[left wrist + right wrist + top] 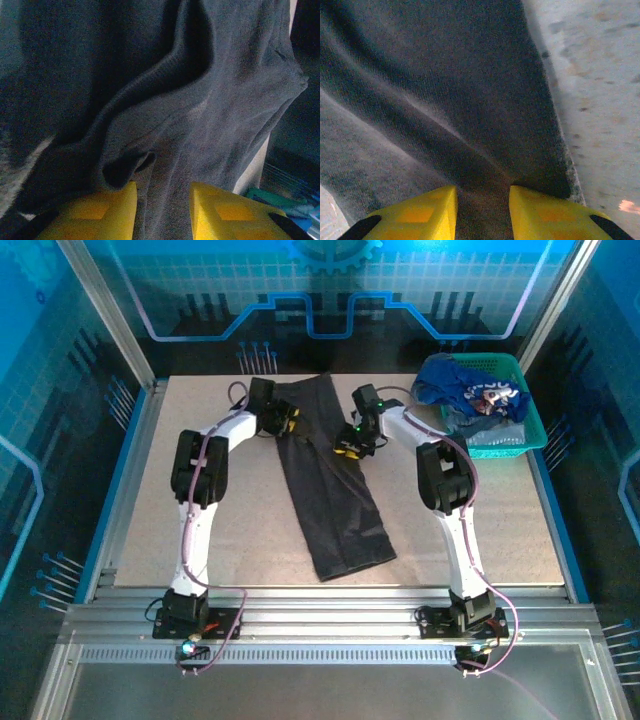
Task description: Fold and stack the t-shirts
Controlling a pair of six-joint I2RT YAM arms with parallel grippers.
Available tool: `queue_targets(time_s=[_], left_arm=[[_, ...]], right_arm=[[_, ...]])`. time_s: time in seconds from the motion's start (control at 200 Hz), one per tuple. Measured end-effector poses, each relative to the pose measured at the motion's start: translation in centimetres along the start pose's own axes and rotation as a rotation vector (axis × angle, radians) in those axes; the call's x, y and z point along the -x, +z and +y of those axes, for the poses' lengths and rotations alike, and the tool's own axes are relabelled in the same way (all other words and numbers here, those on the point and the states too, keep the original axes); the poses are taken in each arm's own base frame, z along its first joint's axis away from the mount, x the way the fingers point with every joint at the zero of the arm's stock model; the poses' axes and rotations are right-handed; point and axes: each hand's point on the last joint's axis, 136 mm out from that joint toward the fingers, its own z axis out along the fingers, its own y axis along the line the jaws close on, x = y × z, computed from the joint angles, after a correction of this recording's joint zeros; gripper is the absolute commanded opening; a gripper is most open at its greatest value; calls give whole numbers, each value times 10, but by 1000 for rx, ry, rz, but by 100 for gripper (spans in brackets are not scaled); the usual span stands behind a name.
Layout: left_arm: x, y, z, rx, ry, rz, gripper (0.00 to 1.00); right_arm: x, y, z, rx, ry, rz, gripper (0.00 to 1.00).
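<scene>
The left gripper [162, 200] and right gripper [482, 205] are partly open over the charcoal t-shirt [335, 510] (folds shadowed).

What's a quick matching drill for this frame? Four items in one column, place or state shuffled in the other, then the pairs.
1 charcoal t-shirt
2 blue t-shirt
3 basket
4 left gripper

A teal, at the table's far right corner
B heaped in the basket
C long strip down the table's middle
D partly open over the strip's left edge, near its far end

Pairs: 1-C, 2-B, 3-A, 4-D
</scene>
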Motion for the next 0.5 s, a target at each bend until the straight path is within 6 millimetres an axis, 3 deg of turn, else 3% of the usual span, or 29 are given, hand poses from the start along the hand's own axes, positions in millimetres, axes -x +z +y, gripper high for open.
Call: queue_targets(time_s=[0.26,0.395,0.5], left_arm=[[-25,45,-39,-57,119,99,33],[-32,48,-40,-50,125,108,33],[-33,43,-40,-52,138,106,46]], right_arm=[[3,-12,-27,-28,163,-20,36],[9,-16,-36,-42,189,-28,37],[11,-19,-37,-43,184,-34,41]])
